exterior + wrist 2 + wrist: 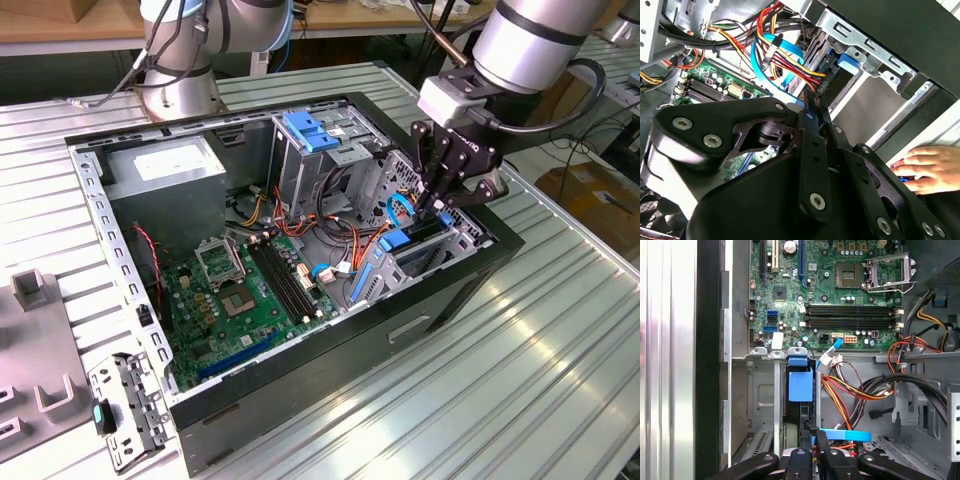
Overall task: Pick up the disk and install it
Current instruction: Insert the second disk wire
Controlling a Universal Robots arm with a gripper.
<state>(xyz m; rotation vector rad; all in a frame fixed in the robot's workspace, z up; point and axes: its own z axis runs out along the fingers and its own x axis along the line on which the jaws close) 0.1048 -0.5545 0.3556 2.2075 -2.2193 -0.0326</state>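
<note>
Open black metal computer case (pixel 470 285) lying on ribbed silver table (pixel 560 370), green motherboard (pixel 245 300) showing inside. Grey robot arm (pixel 535 40) reaching down over drive bay at case's end toward exterior view's right. Black gripper (pixel 428 203) pressing into bay, fingers closing tight on upper edge of disk (pixel 425 240), dark flat drive in bright blue plastic carrier frame, sitting edge-up in silver bay slot (pixel 775 405); blue frame tab (pixel 800 385) facing first wrist view. Person's hand (pixel 922 170) resting beside case in second wrist view.

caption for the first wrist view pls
End effector poised over the blue-framed disk seated in the drive bay beside the motherboard.
</note>
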